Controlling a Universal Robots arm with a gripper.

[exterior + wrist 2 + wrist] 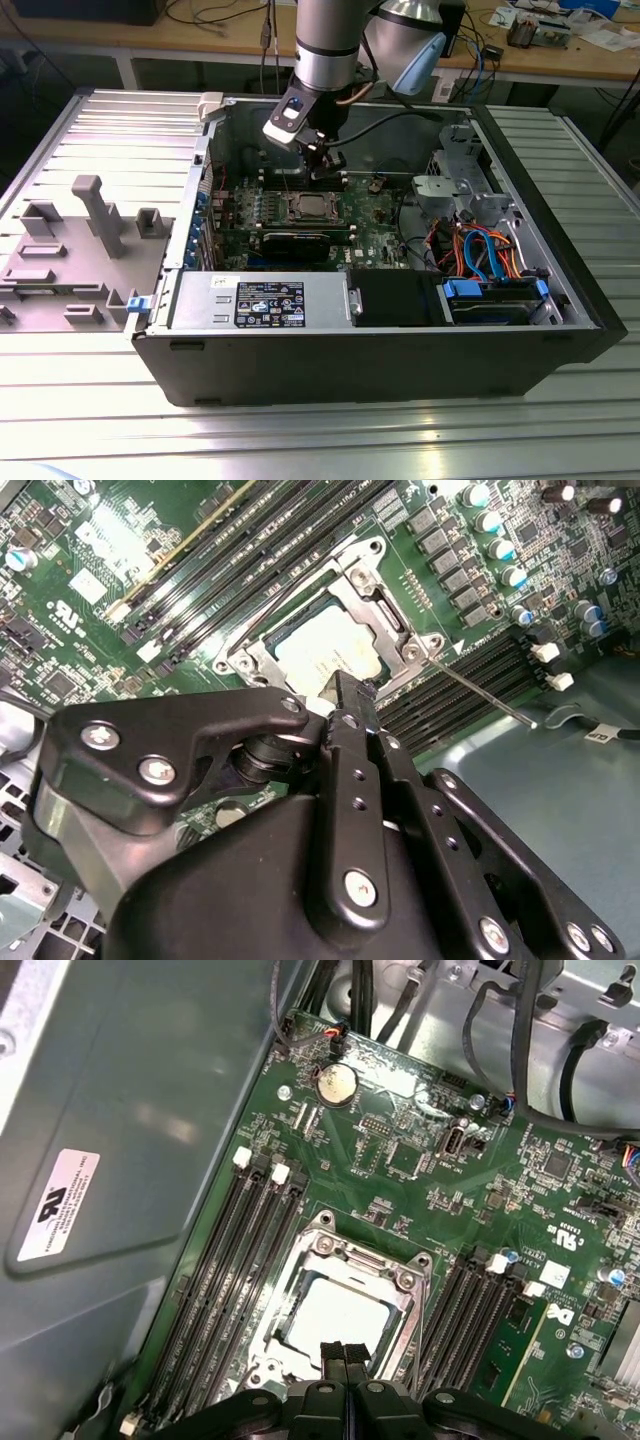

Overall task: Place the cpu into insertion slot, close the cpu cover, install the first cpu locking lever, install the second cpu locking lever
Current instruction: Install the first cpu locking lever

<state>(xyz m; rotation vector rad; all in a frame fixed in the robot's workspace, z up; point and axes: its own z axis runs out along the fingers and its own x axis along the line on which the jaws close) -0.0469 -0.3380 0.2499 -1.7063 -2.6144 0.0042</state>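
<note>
The robot arm's claw (342, 1352) hangs over an open computer case (400, 370), its two fingertips (330, 1352) pressed together and holding nothing. Right under those tips lies the cpu (322, 1315), its dull silver top facing up, already seated in the insertion slot (268, 1312). In the first wrist view the tips overlap the chip's nearest edge. Whether they touch it or hover just above cannot be told.

Around the chip, and so directly below the claw, the cpu cover (350, 1252) appears to lie flat, its metal frame bordering the chip on all sides. Judged from that, the first two steps look done: chip placed, cover down.

The levers look like the work left. In the second wrist view a thin metal lever (480, 689) juts out from one corner of the socket, just to one side of the claw, and runs free across the neighbouring memory slots (470, 675). It seems unlatched. The other lever cannot be picked out with certainty.

Further out from the claw, long black memory slots flank the socket on both sides. A round coin battery (336, 1084) sits well beyond the socket on the green motherboard (430, 1175). In the exterior view the claw (322, 165) hangs inside the case, near the socket.
</note>
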